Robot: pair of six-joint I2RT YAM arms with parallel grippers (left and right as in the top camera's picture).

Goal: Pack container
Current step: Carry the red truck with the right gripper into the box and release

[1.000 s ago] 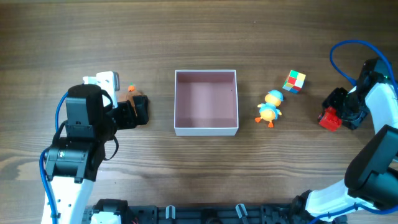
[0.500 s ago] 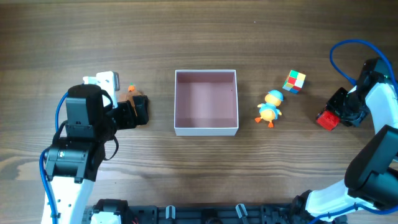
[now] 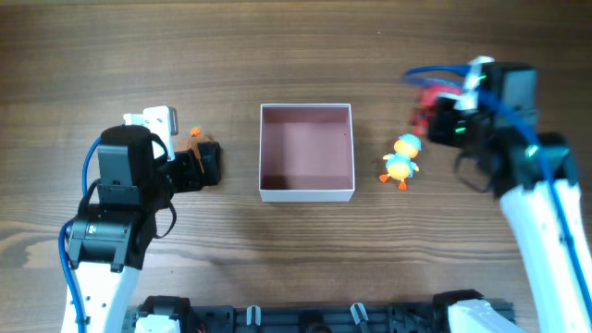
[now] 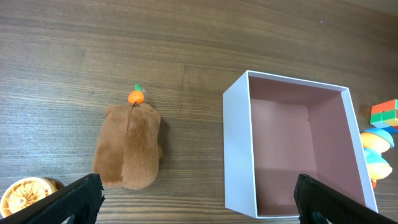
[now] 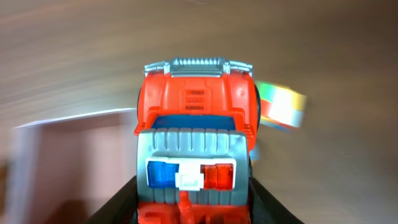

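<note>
Right pincer (image 5: 193,205) is clamping the red toy truck (image 5: 193,124) off the tabletop (image 3: 296,55), near the duck toy (image 3: 400,159), just right of the container (image 3: 306,193). Container is sitting mid-tabletop with its pink inside facing up. Left pincer (image 3: 212,166) is hanging spread wide above a brown plush (image 4: 127,146), just left of the container.
</note>
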